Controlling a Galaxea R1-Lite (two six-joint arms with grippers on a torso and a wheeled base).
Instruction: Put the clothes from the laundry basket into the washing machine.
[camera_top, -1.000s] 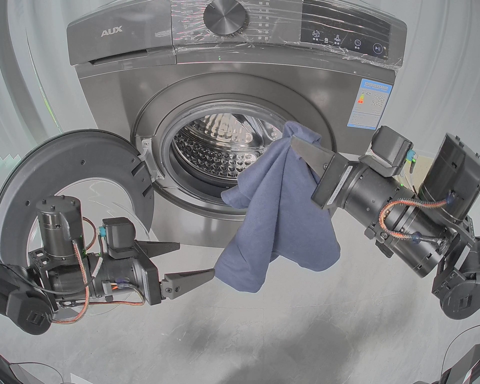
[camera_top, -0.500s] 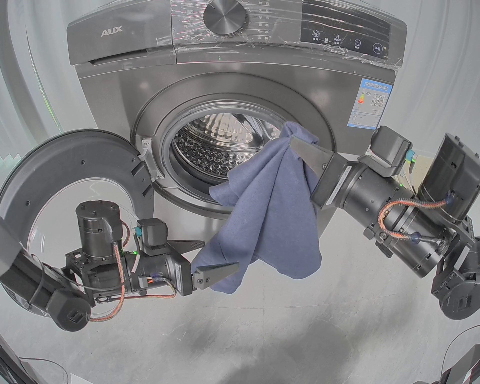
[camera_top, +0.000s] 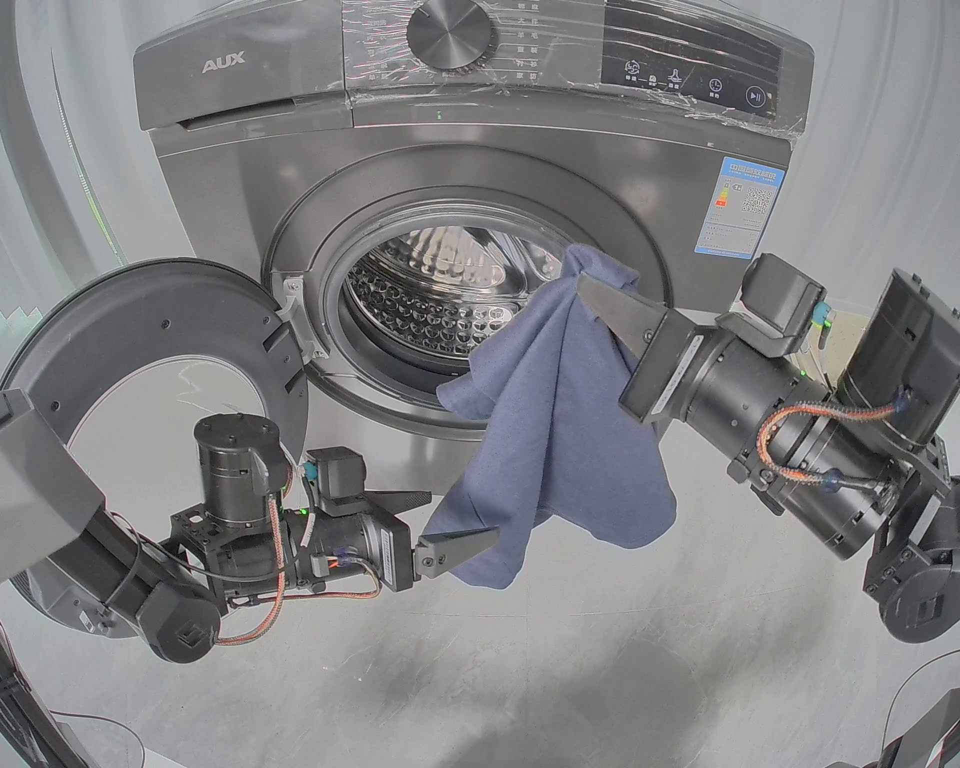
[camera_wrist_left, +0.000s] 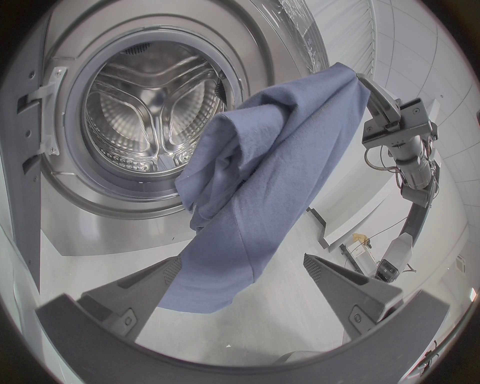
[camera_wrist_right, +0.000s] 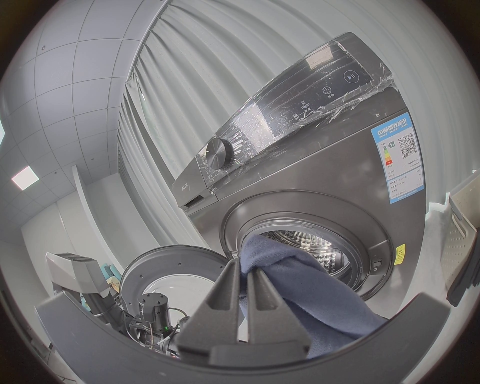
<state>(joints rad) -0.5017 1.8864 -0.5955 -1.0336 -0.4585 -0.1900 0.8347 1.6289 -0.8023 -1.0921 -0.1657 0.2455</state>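
Jaws on my R gripper (camera_top: 588, 288) pressed tight on top fold of blue cloth (camera_top: 560, 430), which I see hanging just in front of washing machine (camera_top: 240, 200), over right rim of drum opening (camera_top: 440, 285). L gripper (camera_top: 462, 517) jaws spread wide, cloth's low hem btwn them. Machine door (camera_top: 150, 320) stands open at left

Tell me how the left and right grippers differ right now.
The left gripper is open, the right gripper shut on the blue cloth. The left sits low at the cloth's hanging edge, the right high before the drum opening. Both are dark and point at the cloth.
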